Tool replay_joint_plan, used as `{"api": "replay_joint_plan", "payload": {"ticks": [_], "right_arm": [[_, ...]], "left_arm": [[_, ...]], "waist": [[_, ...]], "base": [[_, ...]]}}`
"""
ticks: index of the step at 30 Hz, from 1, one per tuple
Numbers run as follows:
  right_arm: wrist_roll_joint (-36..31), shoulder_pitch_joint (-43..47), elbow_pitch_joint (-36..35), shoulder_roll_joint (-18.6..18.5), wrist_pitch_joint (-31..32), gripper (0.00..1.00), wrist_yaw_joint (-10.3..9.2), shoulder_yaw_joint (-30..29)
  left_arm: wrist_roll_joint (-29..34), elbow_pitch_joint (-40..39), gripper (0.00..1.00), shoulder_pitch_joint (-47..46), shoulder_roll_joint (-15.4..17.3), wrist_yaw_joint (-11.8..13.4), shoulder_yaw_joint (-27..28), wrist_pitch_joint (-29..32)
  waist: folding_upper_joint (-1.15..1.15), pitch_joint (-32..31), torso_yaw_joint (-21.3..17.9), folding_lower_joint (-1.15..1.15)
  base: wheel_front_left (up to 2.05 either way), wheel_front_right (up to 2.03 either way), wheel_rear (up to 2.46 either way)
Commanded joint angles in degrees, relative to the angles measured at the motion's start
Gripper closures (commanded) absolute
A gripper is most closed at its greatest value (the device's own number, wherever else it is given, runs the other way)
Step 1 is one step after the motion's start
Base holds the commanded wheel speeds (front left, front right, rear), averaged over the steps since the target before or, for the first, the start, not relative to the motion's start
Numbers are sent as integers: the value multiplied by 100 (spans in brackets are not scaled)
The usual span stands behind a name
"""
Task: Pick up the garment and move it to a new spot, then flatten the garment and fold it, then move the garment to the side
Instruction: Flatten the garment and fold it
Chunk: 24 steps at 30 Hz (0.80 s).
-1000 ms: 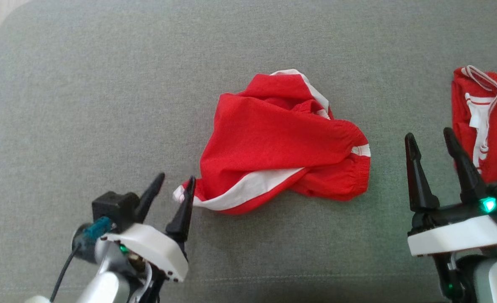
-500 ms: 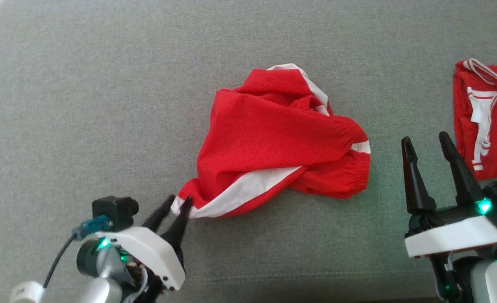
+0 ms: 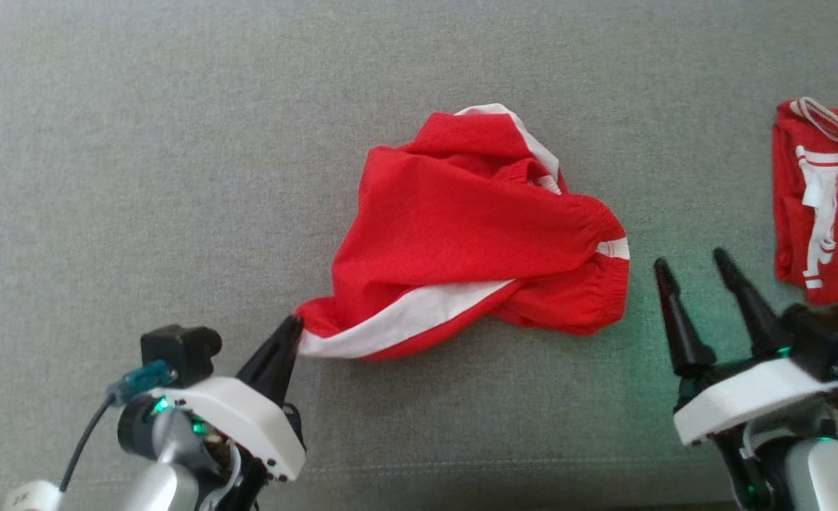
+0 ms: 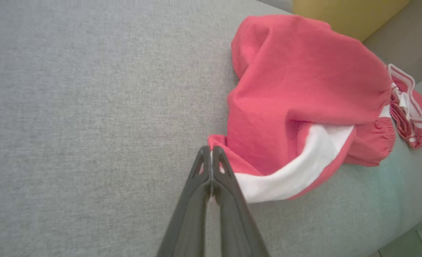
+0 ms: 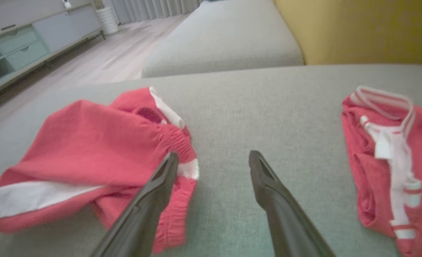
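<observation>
Red crumpled garment [image 3: 461,234], white-striped, pinched at its corner by left hand [image 3: 294,326].

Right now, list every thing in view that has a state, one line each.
centre garment: crumpled in a heap on the grey cushion, its near-left corner pinched.
left gripper: shut on the centre garment's corner.
right gripper: open, holding nothing, beside the centre garment's waistband.
second garment: lying apart at the right, folded, untouched.
</observation>
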Motion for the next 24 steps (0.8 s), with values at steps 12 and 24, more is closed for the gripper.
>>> {"api": "replay_joint_plan", "payload": {"ticks": [12,24], "right_arm": [[550,-979,745,-643,518,0,37,883],[970,-1091,218,-887,298,100,37,909]], "left_arm": [[180,-322,100,-576,64,-4,179,-216],[368,-575,100,-985,-30,-43,411,-1075]], "waist": [[0,368,149,0],[0,172,243,0]], "base": [[0,0,0],[0,0,0]]}}
